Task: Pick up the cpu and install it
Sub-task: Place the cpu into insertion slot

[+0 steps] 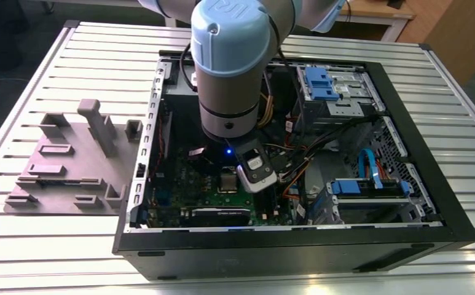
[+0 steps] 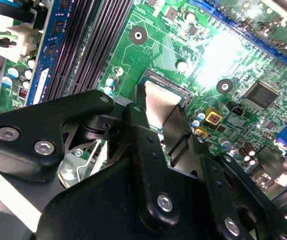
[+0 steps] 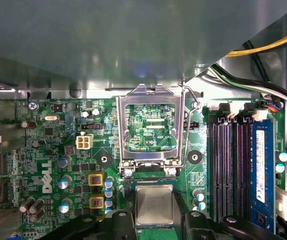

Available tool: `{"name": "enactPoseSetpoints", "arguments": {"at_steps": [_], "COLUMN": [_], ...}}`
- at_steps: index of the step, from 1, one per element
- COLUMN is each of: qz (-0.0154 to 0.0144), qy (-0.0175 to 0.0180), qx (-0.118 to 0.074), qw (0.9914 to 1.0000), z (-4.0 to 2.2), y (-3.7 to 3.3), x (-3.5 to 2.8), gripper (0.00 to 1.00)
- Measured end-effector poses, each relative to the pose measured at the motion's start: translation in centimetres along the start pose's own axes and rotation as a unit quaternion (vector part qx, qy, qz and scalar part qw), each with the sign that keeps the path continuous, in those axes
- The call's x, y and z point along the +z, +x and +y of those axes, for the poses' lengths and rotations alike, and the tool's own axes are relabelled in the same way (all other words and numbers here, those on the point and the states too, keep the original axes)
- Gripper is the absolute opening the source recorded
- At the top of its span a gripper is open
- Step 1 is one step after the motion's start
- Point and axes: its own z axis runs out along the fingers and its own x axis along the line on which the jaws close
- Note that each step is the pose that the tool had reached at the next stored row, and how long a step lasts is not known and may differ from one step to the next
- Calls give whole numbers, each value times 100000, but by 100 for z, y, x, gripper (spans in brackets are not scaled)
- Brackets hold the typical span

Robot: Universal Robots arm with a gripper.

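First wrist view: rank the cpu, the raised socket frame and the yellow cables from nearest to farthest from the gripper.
1. cpu, right at the gripper.
2. raised socket frame, just beyond the cpu on the motherboard.
3. yellow cables, farthest, out past the memory slots.
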Motion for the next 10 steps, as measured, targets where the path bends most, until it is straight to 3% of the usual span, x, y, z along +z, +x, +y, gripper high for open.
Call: {"name": "enactPoseSetpoints", "arguments": {"at_steps": [10], "qz": [11], "qy": [-46], "qx": [18], "qw": [100000], "z": [2], "y": [-1], "x": [-2], "gripper": [39]}}
